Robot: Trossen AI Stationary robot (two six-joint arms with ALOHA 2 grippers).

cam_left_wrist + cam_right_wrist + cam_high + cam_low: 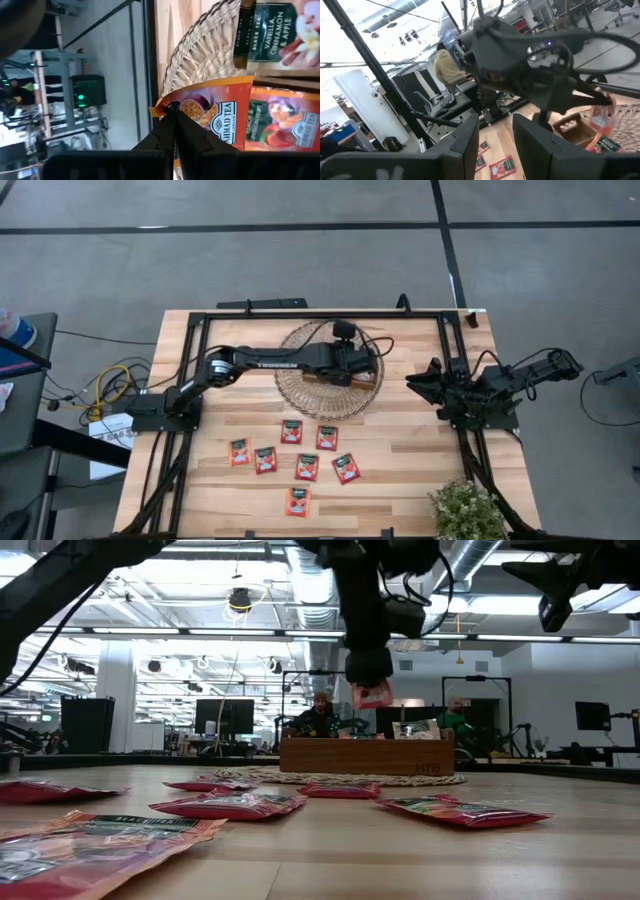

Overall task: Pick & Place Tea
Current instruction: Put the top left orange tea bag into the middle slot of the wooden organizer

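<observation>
Seven loose tea sachets point(307, 467) from above, red-orange, scattered flat over the near half of the table point(400, 450), none touching. Farther back, a round woven mat point(300, 345) with a brown wooden tray point(325, 383) on it. Left arm stretched from the left edge across the mat, left gripper point(368, 370) over the tray's right part. Right arm folded at the right edge, right gripper point(425, 383) pointing toward the mat but well apart from it. Small leafy plant point(465, 510) at the near right corner.

At table height: left gripper hanging above the tray, fingers pressed together on the top edge of a held sachet point(372, 694), clear of the tray's rim. A couple of pale packets standing upright in the tray's right compartment. Loose sachets lying flat in the foreground. People seated in the room beyond.

Left wrist view: both dark fingers point(167, 127) shut tight, pinching one corner of the orange held sachet. Beyond it another orange sachet and a dark green one point(277, 35) in the tray, woven mat past them.

Right wrist view: right gripper's two fingers point(465, 145) spread, nothing between them. Farther off, left arm over the tray with the held sachet dangling from its tip; loose sachets on the boards nearer by.
</observation>
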